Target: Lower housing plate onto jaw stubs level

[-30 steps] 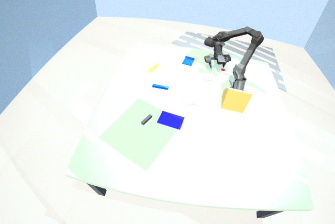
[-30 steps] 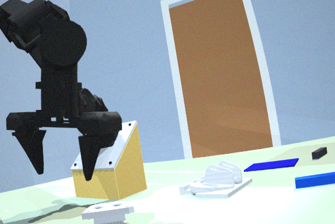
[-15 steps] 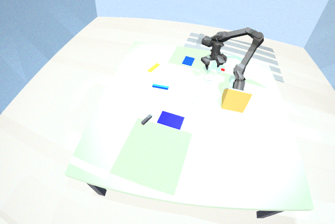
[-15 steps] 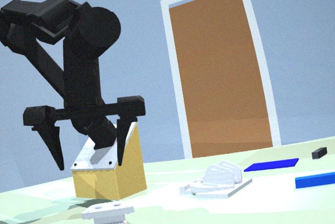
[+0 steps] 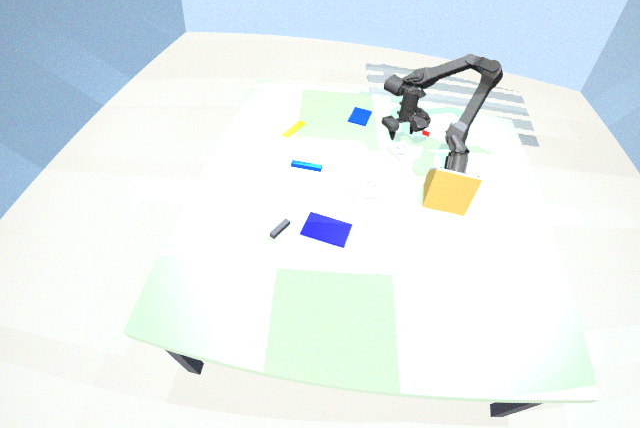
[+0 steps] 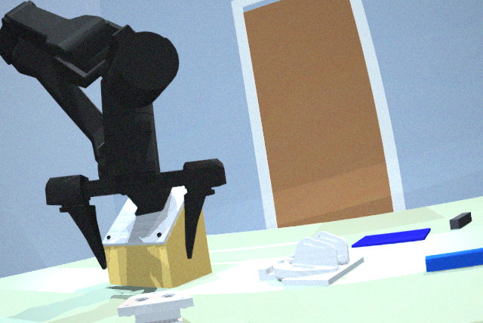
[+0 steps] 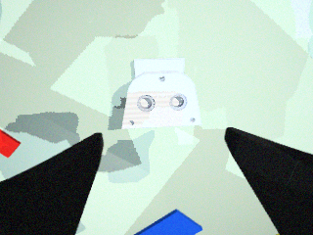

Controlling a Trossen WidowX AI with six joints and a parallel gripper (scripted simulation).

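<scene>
The white housing plate [image 5: 400, 150] [image 6: 155, 306] [image 7: 161, 115] has two large round holes and small corner holes. It lies level on a narrower white part, away from the jaw assembly. My gripper [image 5: 403, 135] [image 6: 146, 263] [image 7: 165, 135] is wide open and empty, pointing down above the table near the housing plate. In the wrist view the plate shows just beyond the fingertips, between their lines. The white base [image 5: 369, 184] [image 6: 306, 281] carries two upright rounded jaws [image 6: 315, 253]; its details are washed out in the top view. The pins and stubs cannot be made out.
The orange wedge [image 5: 450, 191] [image 6: 189, 241] stands at the arm's foot. A red block [image 5: 425, 132] [image 7: 7, 143] and blue square [image 5: 359, 116] [image 7: 171, 225] lie near the gripper. Farther off are a yellow bar [image 5: 294, 128], blue bar [image 5: 306, 165], dark blue plate [image 5: 325, 229] and dark grey bar [image 5: 279, 228].
</scene>
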